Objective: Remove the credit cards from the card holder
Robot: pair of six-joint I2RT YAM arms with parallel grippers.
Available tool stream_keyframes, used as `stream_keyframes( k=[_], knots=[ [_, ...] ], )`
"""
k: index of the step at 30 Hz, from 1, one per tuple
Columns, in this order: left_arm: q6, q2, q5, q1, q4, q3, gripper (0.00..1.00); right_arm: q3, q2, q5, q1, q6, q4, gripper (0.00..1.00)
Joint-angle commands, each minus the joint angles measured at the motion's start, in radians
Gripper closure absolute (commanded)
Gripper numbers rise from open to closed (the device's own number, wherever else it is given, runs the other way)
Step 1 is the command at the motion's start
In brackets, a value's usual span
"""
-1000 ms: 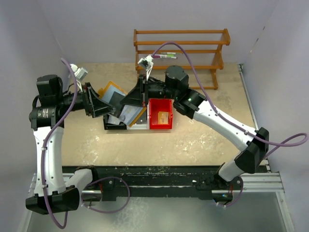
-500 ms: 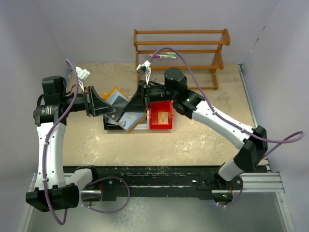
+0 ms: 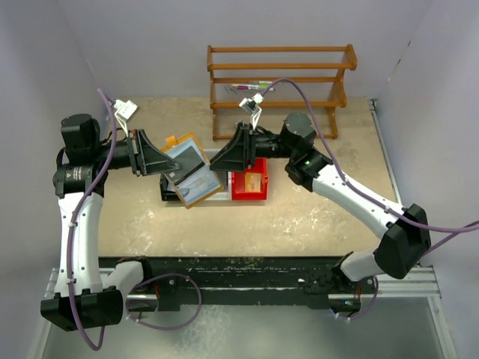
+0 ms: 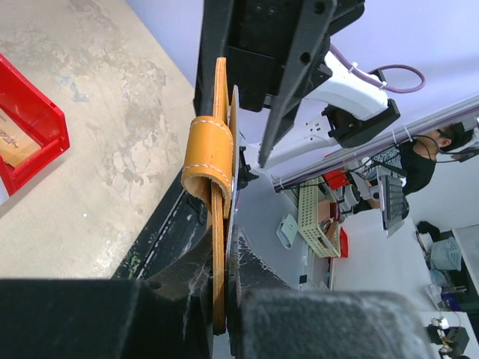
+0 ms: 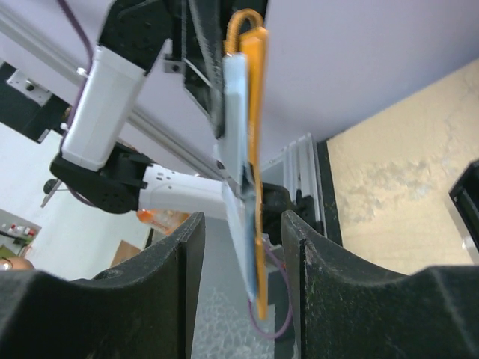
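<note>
The card holder is tan-orange outside and pale blue-grey inside. It hangs unfolded above the bins, with a dark grey card showing on its upper half. My left gripper is shut on the holder's left edge. In the left wrist view the orange leather is pinched edge-on between the black fingers. My right gripper stands open just right of the holder. In the right wrist view the holder and a pale card edge run between the spread fingers, touching neither.
A red bin holding a small tan item sits right of the holder. Black and white bins lie under it. A wooden rack stands at the back. The table's sandy surface stretches to the front.
My left gripper has shut on the card holder. My right gripper has opened and drawn back to the right. The holder now hangs a little lower and more to the left.
</note>
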Motion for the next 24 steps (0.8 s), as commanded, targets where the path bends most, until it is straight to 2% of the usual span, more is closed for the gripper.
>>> stream_keyframes(
  k=[1,7,9,11,13,14,15,17,18,22,24],
  knots=[
    [-0.042,-0.013,0.004,0.001,0.054,-0.008,0.91,0.001,0.007,-0.006,0.016,0.127,0.246,0.52],
    [-0.079,-0.017,-0.006,0.001,0.085,-0.008,0.91,0.063,0.082,0.001,0.084,0.159,0.327,0.54],
    [-0.090,-0.022,-0.007,0.001,0.092,-0.009,0.91,0.087,0.103,0.004,0.095,0.162,0.328,0.62],
    [-0.091,-0.025,-0.007,0.001,0.095,-0.011,0.90,0.098,0.116,0.004,0.097,0.179,0.341,0.75],
    [-0.075,-0.030,-0.009,0.001,0.094,-0.016,0.81,0.104,0.116,-0.004,0.097,0.190,0.343,0.94],
    [-0.057,-0.031,-0.009,0.001,0.087,-0.016,0.72,0.108,0.114,-0.014,0.096,0.184,0.331,1.00],
    [-0.027,-0.032,-0.010,0.001,0.073,-0.014,0.63,0.111,0.112,-0.033,0.097,0.169,0.306,1.00],
    [0.070,-0.024,-0.012,0.001,0.009,0.004,0.48,0.150,0.111,-0.087,0.095,0.093,0.207,1.00],
    [0.155,-0.006,-0.013,0.001,-0.043,0.025,0.45,0.180,0.114,-0.102,0.095,0.031,0.088,1.00],
    [0.391,0.050,-0.031,0.001,-0.253,0.090,0.43,0.319,0.156,-0.110,0.098,-0.236,-0.283,1.00],
    [0.498,0.082,-0.057,0.001,-0.328,0.116,0.46,0.363,0.178,-0.111,0.101,-0.308,-0.386,1.00]
  ],
)
